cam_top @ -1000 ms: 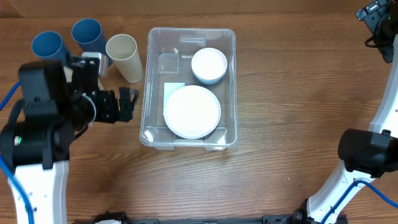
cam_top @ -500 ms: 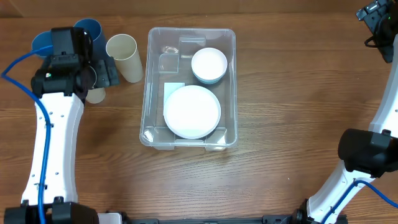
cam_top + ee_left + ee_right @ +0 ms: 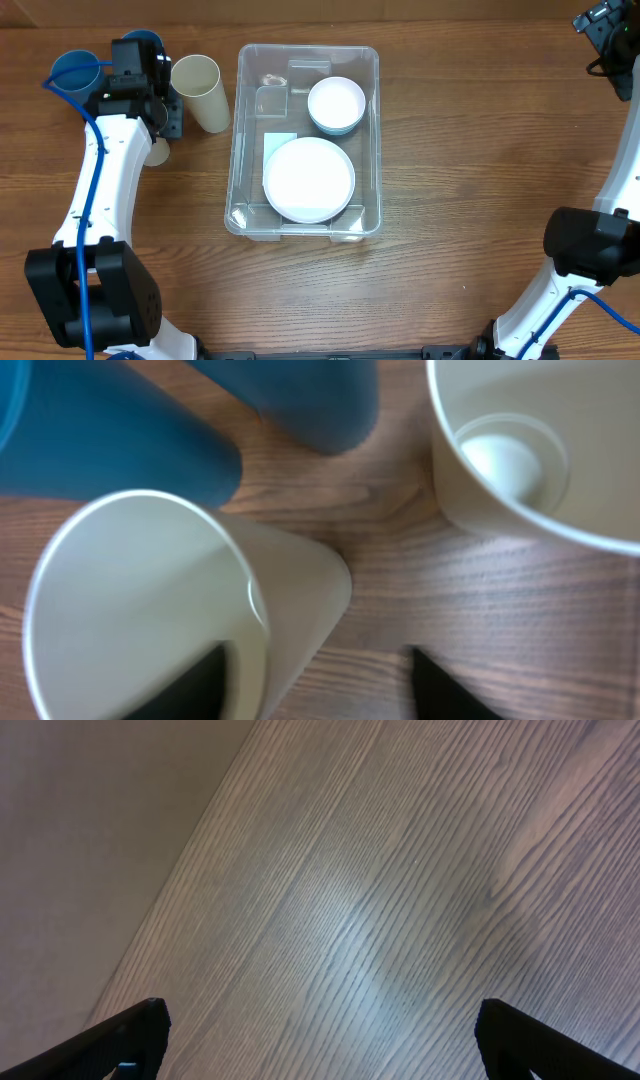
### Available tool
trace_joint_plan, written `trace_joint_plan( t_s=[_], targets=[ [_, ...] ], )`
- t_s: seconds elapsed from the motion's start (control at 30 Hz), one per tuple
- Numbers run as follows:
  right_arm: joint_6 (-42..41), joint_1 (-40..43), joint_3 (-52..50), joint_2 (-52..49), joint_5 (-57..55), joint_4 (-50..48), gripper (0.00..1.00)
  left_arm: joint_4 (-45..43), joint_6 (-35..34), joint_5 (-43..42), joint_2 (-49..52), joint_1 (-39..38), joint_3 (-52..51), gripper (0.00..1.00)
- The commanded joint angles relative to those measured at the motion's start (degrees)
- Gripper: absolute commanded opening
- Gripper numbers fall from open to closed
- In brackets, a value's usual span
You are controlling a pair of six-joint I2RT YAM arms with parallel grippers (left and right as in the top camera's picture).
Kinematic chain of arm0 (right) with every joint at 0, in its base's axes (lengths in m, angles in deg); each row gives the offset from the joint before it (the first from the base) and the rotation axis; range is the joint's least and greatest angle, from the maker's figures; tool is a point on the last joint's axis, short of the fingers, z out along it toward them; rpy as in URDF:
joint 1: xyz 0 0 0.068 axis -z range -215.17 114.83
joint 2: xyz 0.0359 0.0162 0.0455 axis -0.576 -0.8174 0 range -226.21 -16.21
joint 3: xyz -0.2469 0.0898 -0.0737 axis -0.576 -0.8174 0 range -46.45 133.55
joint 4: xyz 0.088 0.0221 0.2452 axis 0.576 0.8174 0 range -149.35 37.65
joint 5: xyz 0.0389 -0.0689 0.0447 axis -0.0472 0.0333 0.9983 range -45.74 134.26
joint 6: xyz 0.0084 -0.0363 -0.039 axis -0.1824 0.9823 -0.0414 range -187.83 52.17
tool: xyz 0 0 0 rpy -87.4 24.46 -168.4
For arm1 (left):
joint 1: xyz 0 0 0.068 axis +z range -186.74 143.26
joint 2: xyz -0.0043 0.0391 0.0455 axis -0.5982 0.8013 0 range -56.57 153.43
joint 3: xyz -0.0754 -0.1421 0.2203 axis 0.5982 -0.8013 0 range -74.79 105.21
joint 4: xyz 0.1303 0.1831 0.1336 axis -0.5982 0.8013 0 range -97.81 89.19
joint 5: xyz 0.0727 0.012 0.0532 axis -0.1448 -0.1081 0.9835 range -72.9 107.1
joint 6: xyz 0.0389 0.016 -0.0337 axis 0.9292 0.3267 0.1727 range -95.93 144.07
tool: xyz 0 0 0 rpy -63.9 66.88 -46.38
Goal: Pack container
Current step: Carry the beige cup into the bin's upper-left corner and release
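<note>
The container (image 3: pixel 237 140), a large clear rectangular plastic bin, sits mid-table holding a round white plate (image 3: pixel 309 180) and a white bowl (image 3: pixel 336 103). My left gripper (image 3: pixel 315 660) straddles a smooth cream cup (image 3: pixel 140 610); I cannot tell if it grips. My right gripper (image 3: pixel 320 1015) gapes above the woodgrain table (image 3: pixel 400 870).

On the wooden table (image 3: pixel 470 150), a blue cup (image 3: pixel 72 72) and another blue cup (image 3: pixel 148 37) stand far left. A cream cup (image 3: pixel 198 90) is just right of them, with a second cream cup (image 3: pixel 156 152) nearer. Further right are a white plate (image 3: pixel 308 180) and, beyond it, a white bowl (image 3: pixel 336 102).

Plate (image 3: pixel 309 180) and bowl (image 3: pixel 336 104) lie in the container (image 3: pixel 262 120), cups (image 3: pixel 200 92) left.
</note>
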Motion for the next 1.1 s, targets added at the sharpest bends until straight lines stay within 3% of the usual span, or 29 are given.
trace_joint_plan(
  t_s=[0.0,0.03,0.1,0.4,0.53,0.7,0.77,0.87,1.07],
  targets=[
    [-0.44,-0.22,0.48,0.70,-0.39,-0.26,1.00,0.98,0.63,0.52,1.49,0.33,1.33,0.26],
    [-0.44,-0.22,0.48,0.70,-0.39,-0.26,1.00,1.36,0.61,0.52,1.55,0.33,1.33,0.15],
    [-0.44,-0.22,0.48,0.72,-0.39,-0.26,1.00,1.97,0.61,0.55,1.55,0.33,1.33,0.04],
    [-0.44,-0.22,0.48,0.70,-0.39,-0.26,1.00,7.93,-3.45,0.31,-0.90,0.31,3.34,0.04],
    [-0.44,-0.22,0.48,0.70,-0.39,-0.26,1.00,19.71,-8.83,-0.74,-5.79,0.20,14.56,0.04],
    [-0.44,-0.22,0.48,0.70,-0.39,-0.26,1.00,31.21,-8.70,-12.79,-14.64,0.20,27.96,0.04],
    [-0.44,-0.22,0.48,0.70,-0.39,-0.26,1.00,30.71,-5.16,-25.24,-19.08,-0.13,31.21,0.04],
    [-0.44,-0.22,0.48,0.70,-0.39,-0.26,1.00,26.75,-1.49,-33.03,-21.97,-3.26,31.89,0.04],
    [-0.44,-0.22,0.48,0.70,-0.39,-0.26,1.00,23.28,7.54,-31.87,-14.80,-17.84,31.87,0.04]
  ],
)
